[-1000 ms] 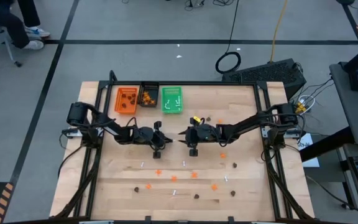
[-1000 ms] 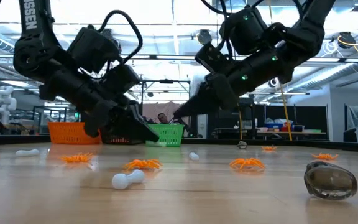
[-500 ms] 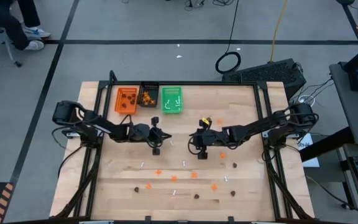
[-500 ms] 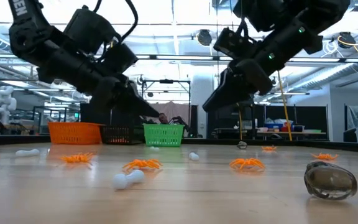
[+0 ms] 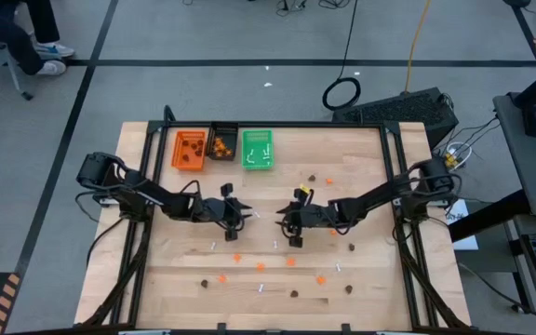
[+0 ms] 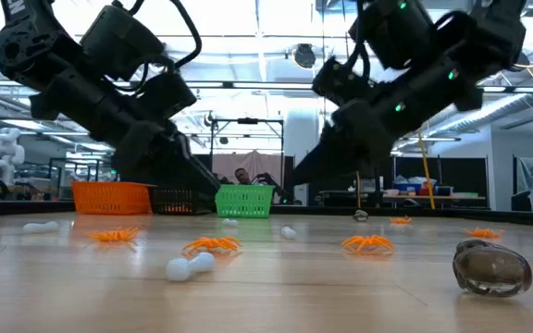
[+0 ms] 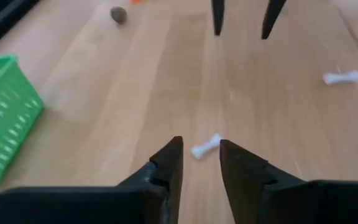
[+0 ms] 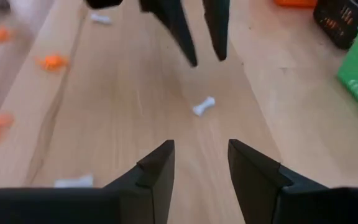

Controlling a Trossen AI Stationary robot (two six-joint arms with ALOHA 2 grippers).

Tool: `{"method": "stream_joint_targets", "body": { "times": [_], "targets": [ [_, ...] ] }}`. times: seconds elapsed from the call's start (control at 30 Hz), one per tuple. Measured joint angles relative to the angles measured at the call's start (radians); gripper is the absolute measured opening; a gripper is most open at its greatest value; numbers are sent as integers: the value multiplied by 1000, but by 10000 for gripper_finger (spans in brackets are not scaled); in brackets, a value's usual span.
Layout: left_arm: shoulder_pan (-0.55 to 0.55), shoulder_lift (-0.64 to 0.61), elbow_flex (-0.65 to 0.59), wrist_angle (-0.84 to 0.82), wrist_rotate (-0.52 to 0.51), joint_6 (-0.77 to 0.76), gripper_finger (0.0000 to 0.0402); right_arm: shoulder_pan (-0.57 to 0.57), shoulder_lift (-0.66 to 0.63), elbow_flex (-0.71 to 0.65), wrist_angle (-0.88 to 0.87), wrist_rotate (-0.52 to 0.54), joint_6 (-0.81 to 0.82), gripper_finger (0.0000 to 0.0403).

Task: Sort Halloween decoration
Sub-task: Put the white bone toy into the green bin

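Orange spiders [image 5: 290,261], dark brown blobs [image 5: 351,247] and small white bone-shaped sticks [image 5: 275,245] lie scattered over the near half of the wooden table. One white bone [image 7: 206,146] lies flat on the wood in the table's middle, between the two grippers. My left gripper [image 7: 201,155] hovers open just short of it, fingers either side of it in the left wrist view and not touching. My right gripper [image 8: 201,152] faces it from the table's right side, open with nothing between its fingers, and the same bone [image 8: 203,106] lies ahead of it.
Three small trays stand in a row at the far left: orange [image 5: 190,149], black [image 5: 222,143] and green [image 5: 257,149]. A clear rounded trinket [image 6: 491,268] lies close to the low camera. The two grippers' fingertips [image 5: 262,217] stand close together, pointing at each other.
My left gripper has risen off the table and shifted slightly toward the near edge. My right gripper has drawn back toward the table's right, then moved toward the near edge and come closer to the left one again.
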Motion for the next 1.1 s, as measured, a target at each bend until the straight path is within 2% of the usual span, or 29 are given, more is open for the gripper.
{"method": "stream_joint_targets", "body": {
  "times": [0.1,0.23,0.33,0.43,0.53,0.77,0.9,1.1],
  "targets": [
    [0,0,0,-34,2,-3,111,2,85,0,141,-53,18,135],
    [4,0,0,-30,2,-27,111,0,181,26,240,-27,77,123],
    [7,0,0,-57,3,-55,111,-1,235,73,258,20,61,119],
    [7,0,0,-90,3,-109,112,0,286,132,258,84,38,125],
    [6,0,-3,-102,3,-150,112,-1,334,190,237,85,23,144],
    [4,0,-22,-101,4,-210,112,0,382,307,63,186,75,179],
    [2,0,-28,-105,5,-210,112,-12,381,314,46,185,123,173],
    [-3,0,-28,-153,9,-218,112,-19,381,314,67,137,101,159]
  ]
}}
